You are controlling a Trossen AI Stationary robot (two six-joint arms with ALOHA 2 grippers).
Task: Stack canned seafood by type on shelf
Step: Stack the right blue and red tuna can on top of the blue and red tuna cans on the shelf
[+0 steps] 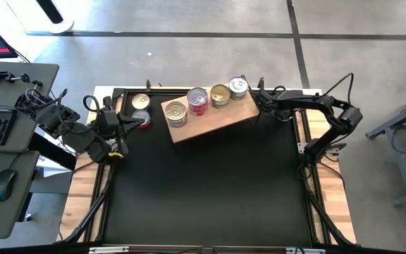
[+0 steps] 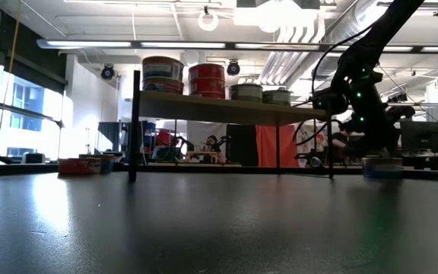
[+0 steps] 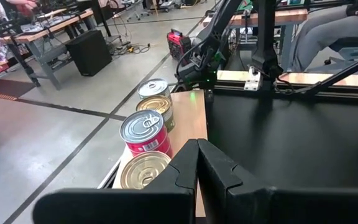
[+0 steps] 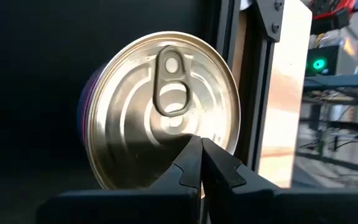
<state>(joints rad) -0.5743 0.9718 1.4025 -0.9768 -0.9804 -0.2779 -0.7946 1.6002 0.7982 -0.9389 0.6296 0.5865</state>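
Six short round silver- and gold-lidded tins (image 1: 197,101) are lined, some stacked, on the light-brown wooden shelf (image 1: 217,121); three tins (image 1: 140,107) remain beside it. Both grippers, left (image 1: 136,123) and right (image 1: 256,92), are closed, empty.

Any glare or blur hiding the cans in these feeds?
Low view: ceiling lights backlight the shelf, leaving its cans dim. Right wrist view: sun glare along the table's wooden strip; the near can has a soft left edge. High view: clear.
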